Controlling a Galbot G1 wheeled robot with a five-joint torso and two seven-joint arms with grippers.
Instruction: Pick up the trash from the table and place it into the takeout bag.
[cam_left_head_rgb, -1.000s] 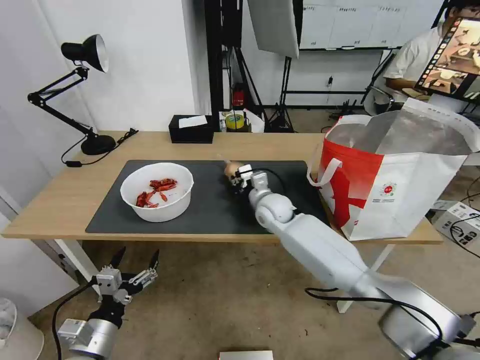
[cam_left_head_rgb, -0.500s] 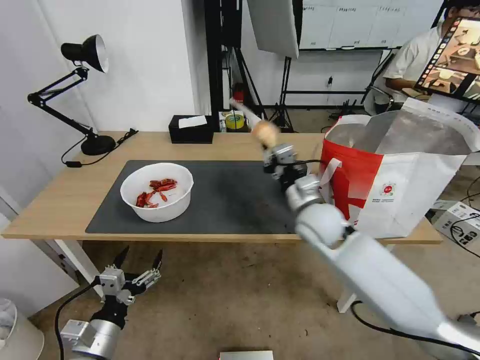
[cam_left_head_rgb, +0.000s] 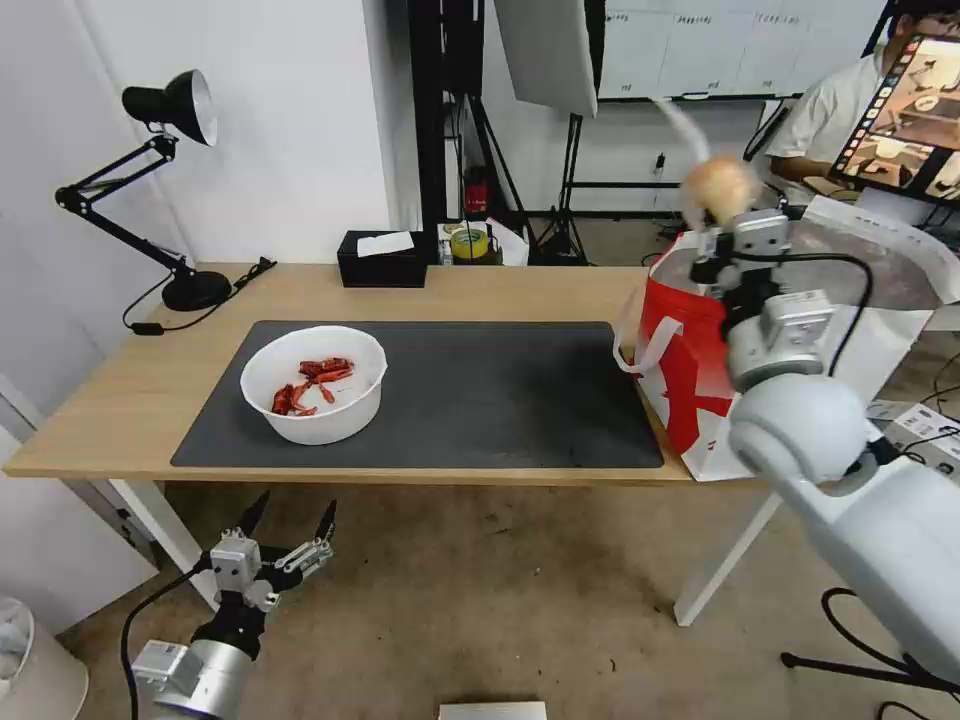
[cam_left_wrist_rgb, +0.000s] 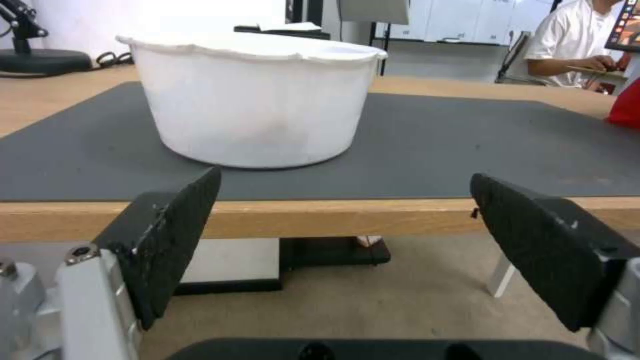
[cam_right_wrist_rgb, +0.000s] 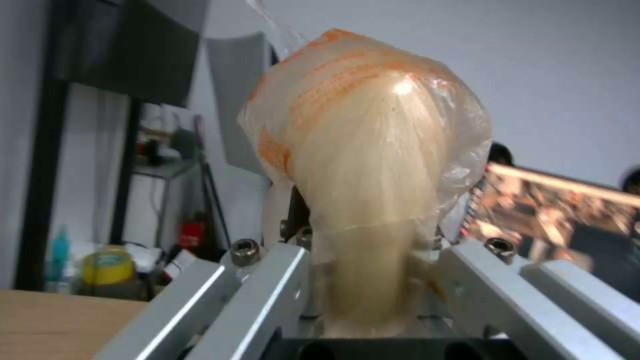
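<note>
Head view: your right gripper (cam_left_head_rgb: 722, 235) is closed on the knotted bag (cam_left_head_rgb: 718, 188), now raised over the tote (cam_left_head_rgb: 800, 340); a second ago it was low on the mat (cam_left_head_rgb: 450, 395). The left gripper (cam_left_head_rgb: 290, 520) hangs spread below the table (cam_left_head_rgb: 120, 400), near the bowl (cam_left_head_rgb: 314, 382).

Left wrist view: its fingers (cam_left_wrist_rgb: 177, 235) stand wide, holding nothing.

Right wrist view: the bag (cam_right_wrist_rgb: 367, 165) looks soft, light and slippery; pinching its lower body seems best.

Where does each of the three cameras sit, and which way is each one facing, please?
Head view: up on the head, looking down at the table; right gripper lifts the knotted bag above the takeout bag; left gripper is below the table edge.
Left wrist view: low, level with the table edge, facing the white bowl between open fingers.
Right wrist view: looks along the shut fingers at the knotted bag.
Shared: bowl; knotted bag.
</note>
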